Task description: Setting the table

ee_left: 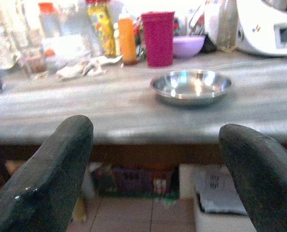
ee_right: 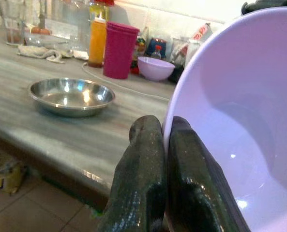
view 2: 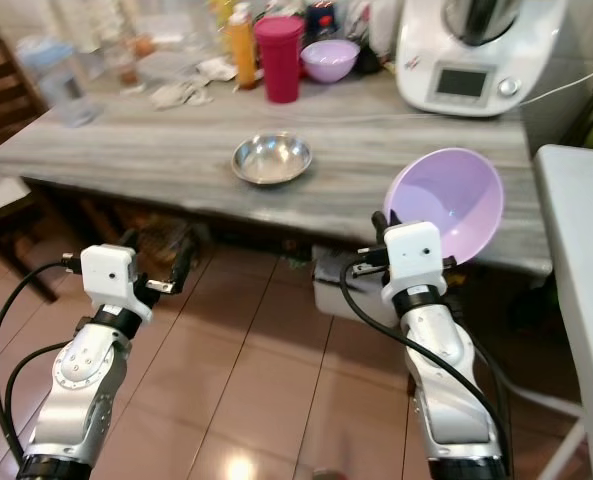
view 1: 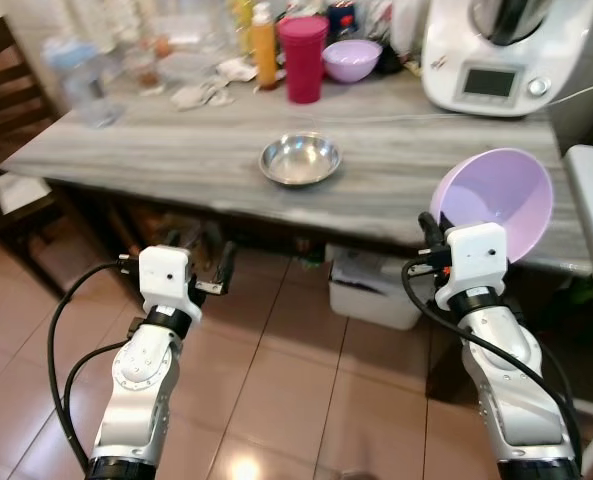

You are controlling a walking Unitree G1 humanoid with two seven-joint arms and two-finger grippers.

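Observation:
A large lilac plastic bowl (view 1: 496, 200) is held tilted, its opening facing me, over the grey table's (view 1: 156, 160) front right edge. My right gripper (ee_right: 165, 130) is shut on its rim, one finger on each side. A shiny steel bowl (view 1: 299, 158) sits upright and empty near the table's middle. My left gripper (ee_left: 158, 130) is open with nothing in it. It hovers in front of the table, higher than its front edge, pointing toward the steel bowl (ee_left: 191, 86).
Along the table's back stand a magenta tumbler (view 1: 303, 58), an orange bottle (view 1: 264, 45), a small lilac bowl (view 1: 352, 58), jars and a crumpled cloth. A white kitchen machine (view 1: 496, 55) fills the back right. A dark chair (view 1: 6, 90) is left, a white box (view 1: 376, 285) sits under the table.

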